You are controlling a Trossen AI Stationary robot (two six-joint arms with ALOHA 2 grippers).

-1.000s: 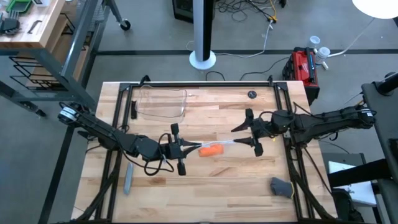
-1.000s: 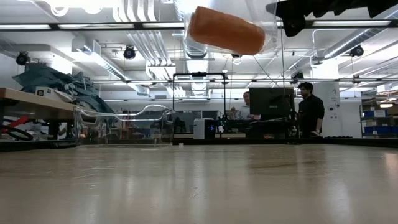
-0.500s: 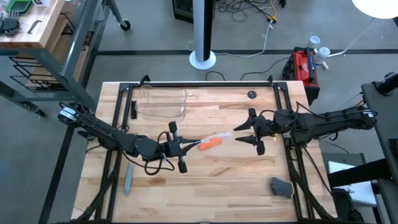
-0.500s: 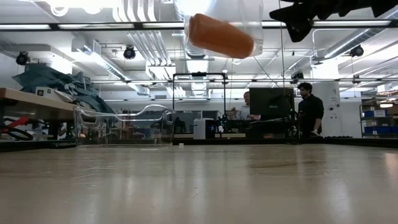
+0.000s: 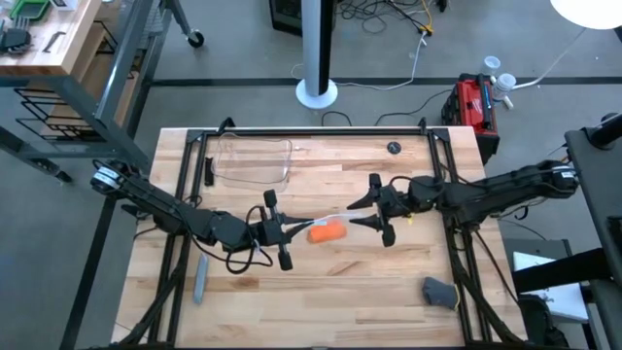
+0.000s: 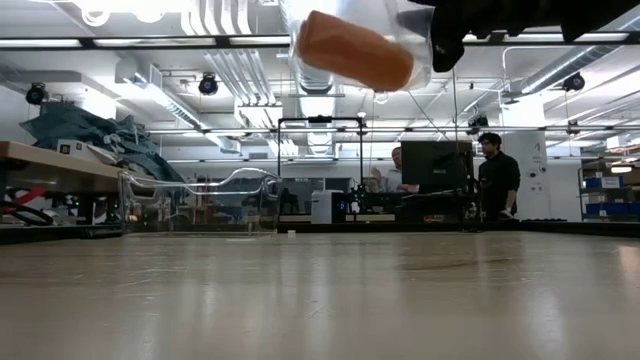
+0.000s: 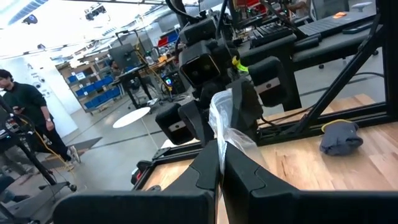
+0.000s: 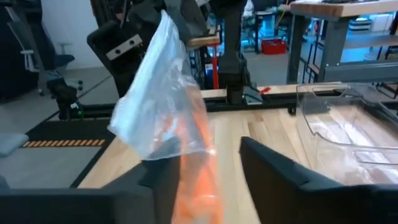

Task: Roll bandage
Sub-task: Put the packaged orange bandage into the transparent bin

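A clear plastic container (image 5: 254, 158) sits at the far left of the wooden tabletop (image 5: 321, 282), with a grey bar (image 5: 199, 278) near the left edge. A crumpled grey cloth (image 5: 439, 291) lies at the near right corner, and a small dark round object (image 5: 393, 148) at the far right.

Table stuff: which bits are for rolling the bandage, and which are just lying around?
For the job:
- bright orange fabric bandage roll inside crinkled clear plastic wrap
- left claw, shut on the wrap
- right claw, open

Lying about:
- clear plastic tray
- grey bar
- dark grey cloth
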